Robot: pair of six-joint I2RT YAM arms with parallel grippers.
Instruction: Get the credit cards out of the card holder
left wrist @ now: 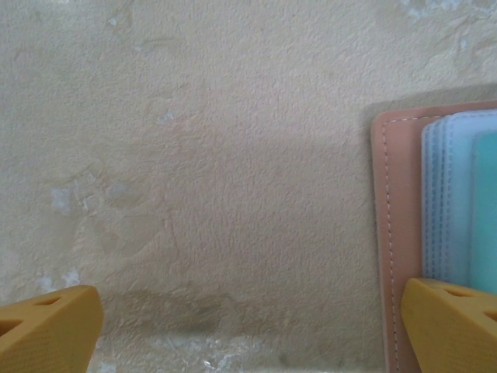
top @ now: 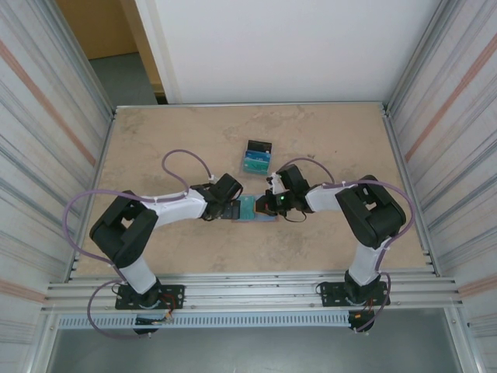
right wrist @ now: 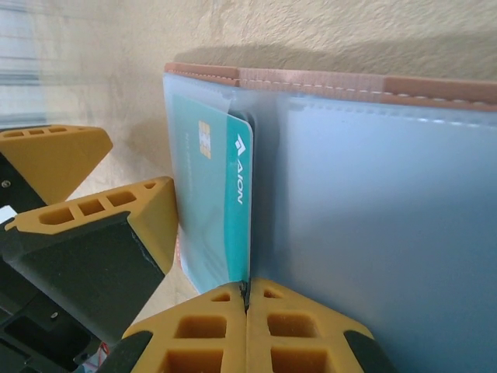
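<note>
Beige and mottled, the desk [top: 155, 148] sat between ribbed metal walls [top: 46, 116]. The card holder [top: 250, 209] lay spread open near the desk's middle, between the two claws. The left claw [top: 231, 208] stood wide open with nothing in it. In the left wrist view its fingers [left wrist: 450, 322] were far apart, one over bare desk and the other over the holder's salmon-brown edge; whether that finger pressed down could not be told. The right claw [right wrist: 247, 307] was closed, its yellow pads [right wrist: 194, 334] meeting on the near edge of a teal card [right wrist: 213, 202] marked AION. That card sat in a frosted blue-grey pocket beside the holder's fold, with one bright strip of it showing clear. Farther back on the desk, apart from the holder, lay a small pile of credit cards [top: 256, 158], teal and light blue with a black one at the far end.
</note>
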